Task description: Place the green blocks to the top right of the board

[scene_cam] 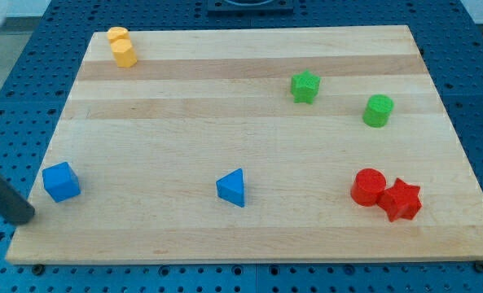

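Evidently no claw is fitted: my tip (25, 218) is set at the table's (249, 49) left edge, well apart from green star (305, 87) and green cylinder (378, 111).

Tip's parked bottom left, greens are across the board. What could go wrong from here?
1. My tip sits at the view's bottom left, just left of the blue cube; a direct sweep may clip it or the blue triangular block.
2. The green cylinder is near the right edge of the board; overpushing could send it off.
3. The green star may spin off-line.
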